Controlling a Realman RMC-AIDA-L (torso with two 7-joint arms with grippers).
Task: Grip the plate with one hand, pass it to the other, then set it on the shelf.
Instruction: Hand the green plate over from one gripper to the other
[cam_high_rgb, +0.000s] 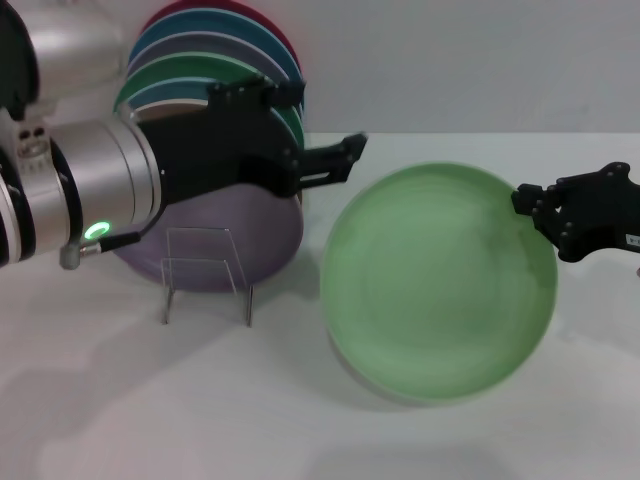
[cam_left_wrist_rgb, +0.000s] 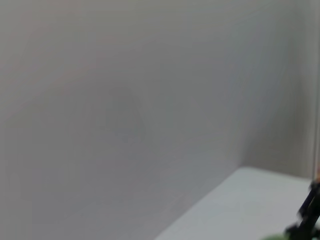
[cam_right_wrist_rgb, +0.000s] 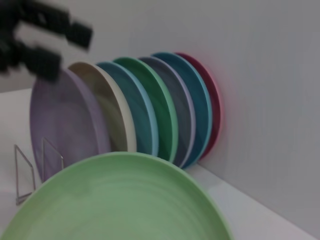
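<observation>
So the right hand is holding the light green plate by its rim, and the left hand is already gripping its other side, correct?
Not quite. The right hand does hold the light green plate by its rim, but the left hand is not gripping it: the head view shows its fingertips apart from the rim, near the lavender plate.

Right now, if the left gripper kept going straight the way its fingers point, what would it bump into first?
Probably the light green plate. In the head view the left gripper points across toward the plate's upper edge, which the right gripper holds at the opposite rim. Depth is unclear, so it could pass just above the rim.
</observation>
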